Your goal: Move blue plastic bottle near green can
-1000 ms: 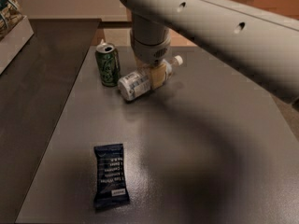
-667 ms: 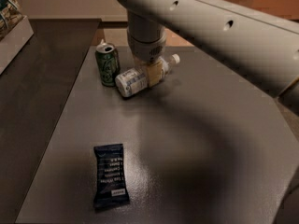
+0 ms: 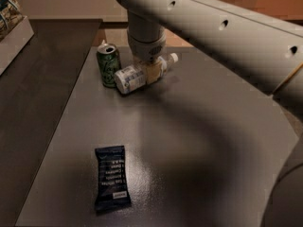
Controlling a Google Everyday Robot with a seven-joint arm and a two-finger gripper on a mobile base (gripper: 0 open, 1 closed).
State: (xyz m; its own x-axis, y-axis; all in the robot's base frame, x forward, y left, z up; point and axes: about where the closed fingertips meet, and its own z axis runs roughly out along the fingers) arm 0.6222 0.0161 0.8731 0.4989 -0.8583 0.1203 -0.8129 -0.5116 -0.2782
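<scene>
The green can (image 3: 109, 64) stands upright at the far left of the grey table (image 3: 199, 141). The blue plastic bottle (image 3: 130, 78) lies on its side just right of the can, its base close to or touching the can and its white cap (image 3: 173, 57) pointing right and away. My gripper (image 3: 152, 70) comes straight down from the big white arm (image 3: 227, 27) and is open around the bottle's middle. One tan finger pad (image 3: 153, 73) shows on the near side of the bottle. The far finger is hidden.
A flat dark blue snack wrapper (image 3: 112, 176) lies near the table's front left. A white box (image 3: 14, 30) sits on the dark surface to the far left. The arm spans the upper right of the view.
My gripper has moved a little left with the bottle in it. The bottle's base is now closer to the green can. The can and the wrapper have not moved.
</scene>
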